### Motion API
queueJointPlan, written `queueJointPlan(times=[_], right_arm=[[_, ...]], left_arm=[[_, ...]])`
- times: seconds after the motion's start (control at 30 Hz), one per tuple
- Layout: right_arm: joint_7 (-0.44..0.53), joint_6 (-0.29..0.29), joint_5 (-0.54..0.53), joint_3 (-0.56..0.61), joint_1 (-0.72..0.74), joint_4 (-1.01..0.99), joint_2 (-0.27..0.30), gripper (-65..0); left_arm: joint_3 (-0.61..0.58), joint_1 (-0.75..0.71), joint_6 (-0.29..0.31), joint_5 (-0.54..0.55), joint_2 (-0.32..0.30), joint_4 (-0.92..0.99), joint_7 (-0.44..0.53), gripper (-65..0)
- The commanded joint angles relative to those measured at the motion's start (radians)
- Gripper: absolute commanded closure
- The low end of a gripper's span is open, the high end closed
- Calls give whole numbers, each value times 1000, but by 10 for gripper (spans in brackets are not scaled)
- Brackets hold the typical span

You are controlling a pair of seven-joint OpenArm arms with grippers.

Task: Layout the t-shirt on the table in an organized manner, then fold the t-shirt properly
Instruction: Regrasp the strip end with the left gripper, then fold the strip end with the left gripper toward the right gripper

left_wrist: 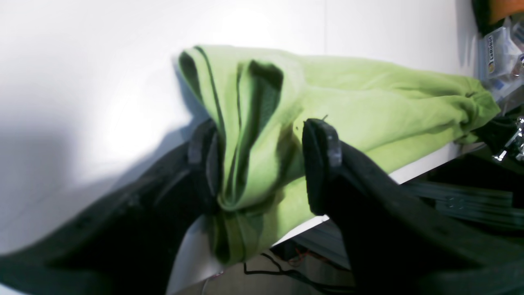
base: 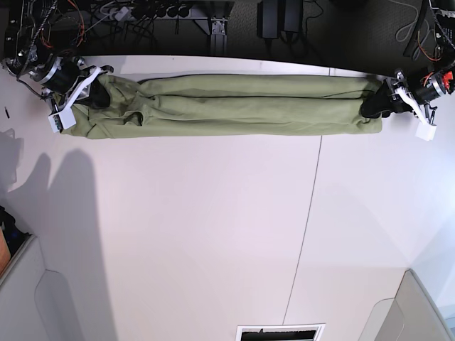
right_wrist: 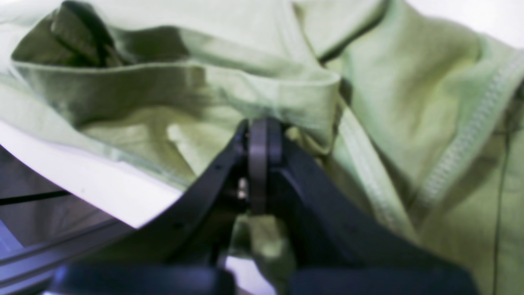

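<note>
The olive-green t-shirt (base: pixel 234 106) lies pulled into a long, narrow, bunched band along the far edge of the white table (base: pixel 213 234). My right gripper (base: pixel 89 92) is at the band's left end in the base view. In the right wrist view it (right_wrist: pixel 264 135) is shut on a folded hem of the t-shirt (right_wrist: pixel 409 102). My left gripper (base: pixel 380 103) is at the band's right end. In the left wrist view it (left_wrist: pixel 264 164) stands open, with a bunched fold of the t-shirt (left_wrist: pixel 368 102) between its fingers.
A thin dark seam (base: pixel 309 213) runs front to back across the table. Cables and equipment (base: pixel 213 21) sit just beyond the far edge. A plastic bag of parts (left_wrist: pixel 499 53) lies near the shirt's far end in the left wrist view. A vent (base: pixel 281 332) is at the front edge.
</note>
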State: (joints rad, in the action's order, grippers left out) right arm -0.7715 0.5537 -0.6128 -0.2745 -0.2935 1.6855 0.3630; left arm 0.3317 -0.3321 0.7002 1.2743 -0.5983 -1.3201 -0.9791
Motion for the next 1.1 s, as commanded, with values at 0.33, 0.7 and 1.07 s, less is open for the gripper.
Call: queueJointPlan(times=[0.33, 0.7, 1.07], right_arm=[[9, 0, -16, -5, 5, 11, 11, 0], [9, 0, -16, -5, 5, 11, 10, 0], [12, 0, -16, -5, 5, 11, 10, 0]], left_arm=[[-186, 0, -2, -10, -13, -8, 183, 0], [-102, 84, -2, -128, -138, -67, 136, 0], [-104, 24, -2, 61, -118, -533, -6, 0]])
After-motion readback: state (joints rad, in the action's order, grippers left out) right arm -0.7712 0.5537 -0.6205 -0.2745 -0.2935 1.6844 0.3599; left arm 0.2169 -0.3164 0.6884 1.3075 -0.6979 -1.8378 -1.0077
